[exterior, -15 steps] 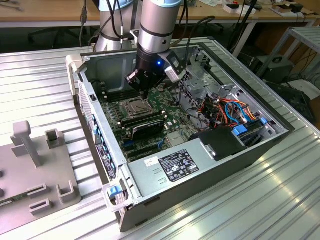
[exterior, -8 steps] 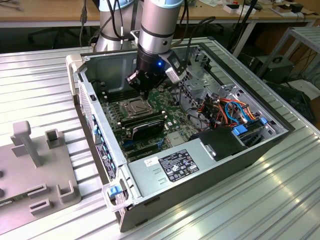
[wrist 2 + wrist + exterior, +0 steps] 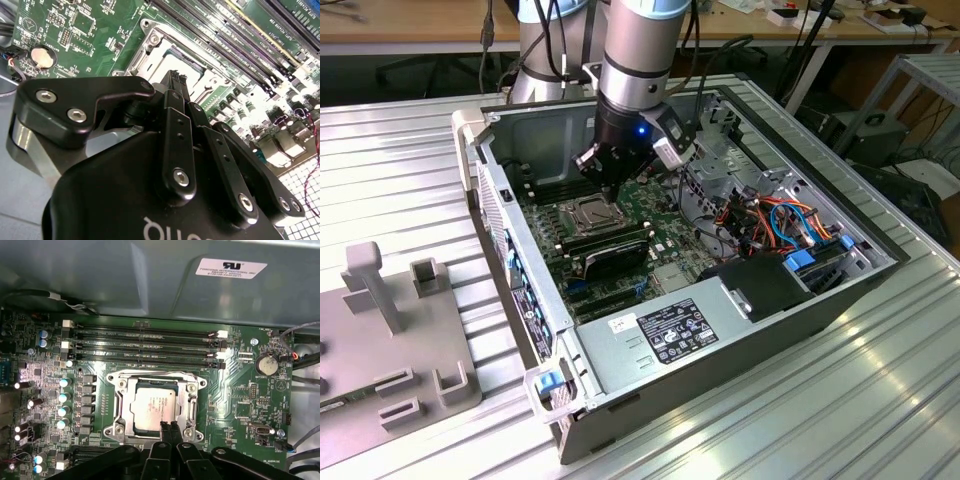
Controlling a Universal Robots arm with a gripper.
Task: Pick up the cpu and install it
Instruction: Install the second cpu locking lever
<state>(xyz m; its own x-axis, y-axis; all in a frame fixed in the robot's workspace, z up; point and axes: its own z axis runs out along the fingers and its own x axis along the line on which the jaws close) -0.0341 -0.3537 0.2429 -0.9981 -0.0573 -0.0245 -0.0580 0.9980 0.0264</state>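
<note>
Small flat square cpu [image 3: 153, 408] with dull silver-grey metal top lies seated inside the square metal-framed socket [image 3: 120, 405] on the green motherboard [image 3: 240, 400]; frame lies flat around it; black gripper [image 3: 169, 428] hangs just above the socket edge, fingers [image 3: 164, 432] pressed together, nothing between them; tips sit at the cpu's near edge, contact unclear; long black memory slots [image 3: 145, 342] run beside the socket; open grey computer case [image 3: 740, 330] rests on the ribbed metal tabletop [image 3: 820, 420].

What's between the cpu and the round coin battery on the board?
In the first wrist view, the socket's metal frame and bare green board separate the cpu from the coin battery.
</note>
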